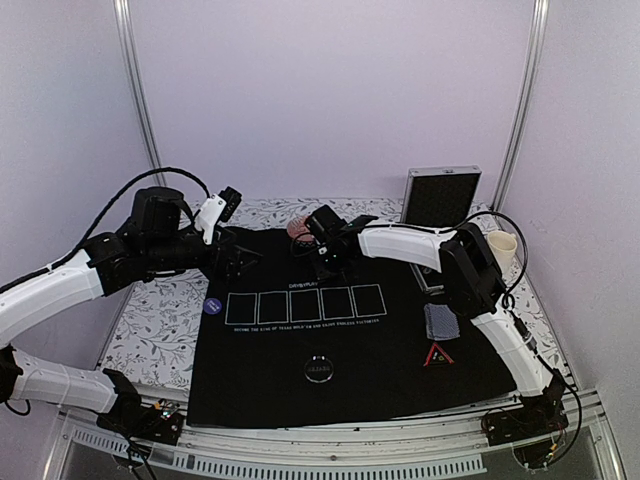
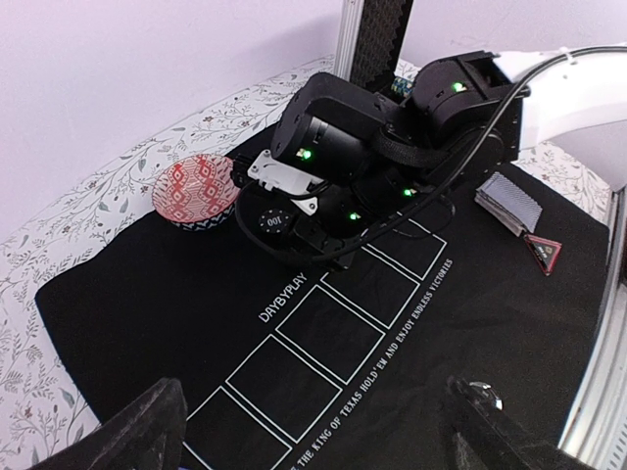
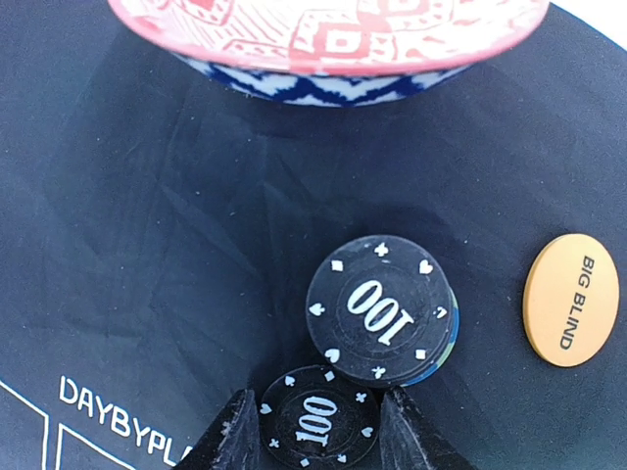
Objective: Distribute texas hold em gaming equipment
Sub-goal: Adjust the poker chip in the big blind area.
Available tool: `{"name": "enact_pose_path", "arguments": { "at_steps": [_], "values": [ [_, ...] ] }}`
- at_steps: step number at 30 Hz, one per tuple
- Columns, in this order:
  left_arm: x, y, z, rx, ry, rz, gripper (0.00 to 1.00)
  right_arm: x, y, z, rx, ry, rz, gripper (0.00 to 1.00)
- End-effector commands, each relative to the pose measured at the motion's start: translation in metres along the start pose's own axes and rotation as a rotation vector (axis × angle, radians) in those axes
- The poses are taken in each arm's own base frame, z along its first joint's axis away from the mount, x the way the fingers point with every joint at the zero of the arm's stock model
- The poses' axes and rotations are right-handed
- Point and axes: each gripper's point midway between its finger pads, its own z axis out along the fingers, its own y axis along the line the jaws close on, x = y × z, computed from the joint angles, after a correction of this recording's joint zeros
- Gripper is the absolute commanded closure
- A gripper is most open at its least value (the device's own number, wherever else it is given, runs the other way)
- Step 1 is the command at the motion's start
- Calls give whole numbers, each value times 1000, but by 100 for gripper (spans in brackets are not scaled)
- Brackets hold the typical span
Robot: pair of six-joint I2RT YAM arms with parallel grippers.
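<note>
The mat [image 1: 260, 385] is carrying white print: "DAYBYPLAY" above its five rectangles and a slogan beneath them. In the left wrist view the slogan is reading "THE KING OF TEXAS HOLD'EM AND ENJOY ENDLESS VICTORIES", with its opening cut off at the bottom edge. The right wrist view is showing only "DAYBYPLA".

The right gripper [image 3: 318, 431] is reaching down at the far part of the mat, just in front of a red-patterned bowl [image 3: 323, 39]. Its fingers [image 3: 230, 441] are standing on either side of a lone black chip [image 3: 315, 416] marked "100", close against its rim. They seem to be touching it, but I cannot tell whether they are truly pinching it. Just beyond that chip, a chip stack [image 3: 380, 308] is sitting on the mat. Its top chip is also black and reading "100", and only a blue-green sliver is peeking out from the chips under it. To the right, apart from the stack, an orange button [image 3: 571, 299] is lying flat, lettered "BIG BLIND".

The left gripper [image 2: 313, 441] is hovering over the left part of the mat with its jaws spread wide and nothing between them. Only its two dark tips are showing at the bottom of its own camera.

The playing cards [image 1: 438, 320] are lying near the mat's right edge, with the triangle [image 1: 438, 355] just nearer the arm bases; its marking is too small to read. A blue button [image 1: 212, 306] is sitting at the mat's left edge, its writing illegible. A round black disc [image 1: 320, 369] is lying below the rectangles, its lettering blurred.
</note>
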Motion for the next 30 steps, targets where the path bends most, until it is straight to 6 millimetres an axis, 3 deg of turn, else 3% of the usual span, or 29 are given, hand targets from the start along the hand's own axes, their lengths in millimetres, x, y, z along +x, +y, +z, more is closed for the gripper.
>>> {"name": "enact_pose_path", "arguments": {
  "at_steps": [1,10,21,30],
  "values": [
    [-2,4,-3,-5,-19,4,9,42,-15,23,71,126,-26,59],
    [-3,4,-3,-7,-19,5,9,40,-17,5,64,124,-22,62],
    [-2,5,-3,-9,-17,5,9,1,-9,-37,8,-2,-13,63],
    [-3,4,-3,-9,-20,7,9,-29,-12,-60,-12,-92,-9,63]
  ]
}}
